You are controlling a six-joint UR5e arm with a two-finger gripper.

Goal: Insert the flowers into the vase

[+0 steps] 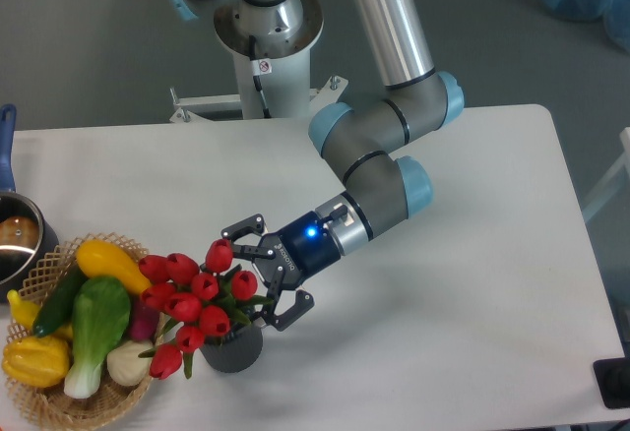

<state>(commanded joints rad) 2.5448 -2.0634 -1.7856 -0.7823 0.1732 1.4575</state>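
The flowers, a bunch of red tulip buds with green leaves, stand with their stems in the small dark grey vase near the table's front edge and lean to the left over the basket. My gripper is right beside the bunch on its right, just above the vase. Its two black fingers are spread wide apart, one above and one below the nearest buds, and do not press on them. The stems are hidden behind the buds and leaves.
A wicker basket with colourful toy vegetables stands at the front left, touching the flowers' left side. A shiny metal pot with a blue handle is at the left edge. The arm's base stands behind the table.
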